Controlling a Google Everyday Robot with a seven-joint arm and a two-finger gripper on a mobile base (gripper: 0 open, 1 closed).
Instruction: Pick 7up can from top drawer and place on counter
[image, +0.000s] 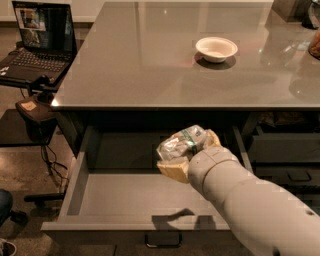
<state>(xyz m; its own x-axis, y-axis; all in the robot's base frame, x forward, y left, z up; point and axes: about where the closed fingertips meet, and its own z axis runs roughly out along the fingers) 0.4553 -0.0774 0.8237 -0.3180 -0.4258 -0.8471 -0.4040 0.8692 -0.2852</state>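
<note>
the counter (150, 60) fills the upper half of the view, a glossy grey slab running from 9 o'clock to 3 o'clock. below its front edge the top drawer (100, 200) stands pulled out toward 6 o'clock, its flat grey floor carrying a dark shadow (172, 219) near the front wall. the robot's pale arm (250, 205) comes in from the 4 o'clock corner and reaches up toward the centre. at 10 o'clock, off the counter's left side, an open laptop (42, 30) sits on a low stand with its screen lit. at 3 o'clock, beside the open drawer, narrower closed drawers (285, 150) show under the counter. a white bowl (216, 48) rests upright on the counter at about 1 o'clock, well back from the front edge.

the gripper (186, 150) hangs just right of centre, above the back part of the drawer and just below the counter's edge. it grips the 7up can (179, 143), which lies tilted in the grasp, silver with a green band, clear of the drawer floor. the tan fingers (172, 171) are drawn in to the can's width, one pressed against the can at its 7 o'clock side, the other at its 2 o'clock side. the dark bar handle (163, 240) on the drawer front sits at 6 o'clock.
</note>
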